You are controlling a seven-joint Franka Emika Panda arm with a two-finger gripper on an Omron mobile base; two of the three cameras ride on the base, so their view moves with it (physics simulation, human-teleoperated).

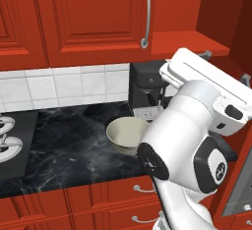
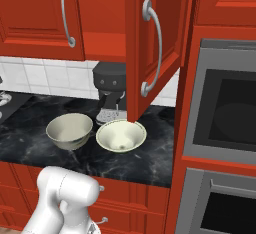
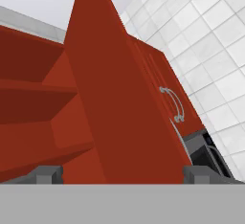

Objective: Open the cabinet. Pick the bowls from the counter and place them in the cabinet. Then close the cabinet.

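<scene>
The cabinet's right door (image 2: 150,53) stands swung open, edge-on, with its curved silver handle (image 2: 152,48); the left door (image 1: 93,13) is closed. The red shelf (image 1: 189,42) inside is bare. Two cream bowls sit on the black marble counter (image 2: 30,143): the deeper bowl (image 2: 70,130) (image 1: 127,134) on the left, the wider green-rimmed bowl (image 2: 121,135) beside it on the right. My gripper (image 1: 225,66) is raised by the cabinet opening, open and empty. In the hand view the gripper (image 3: 123,174) faces the open door (image 3: 124,122) and the shelf (image 3: 33,98).
A black coffee machine (image 2: 110,90) stands against the tiled wall just behind the bowls. A stove (image 1: 10,140) lies at the counter's left end. A built-in oven (image 2: 225,113) fills the right side. Red drawers (image 1: 113,194) run below the counter.
</scene>
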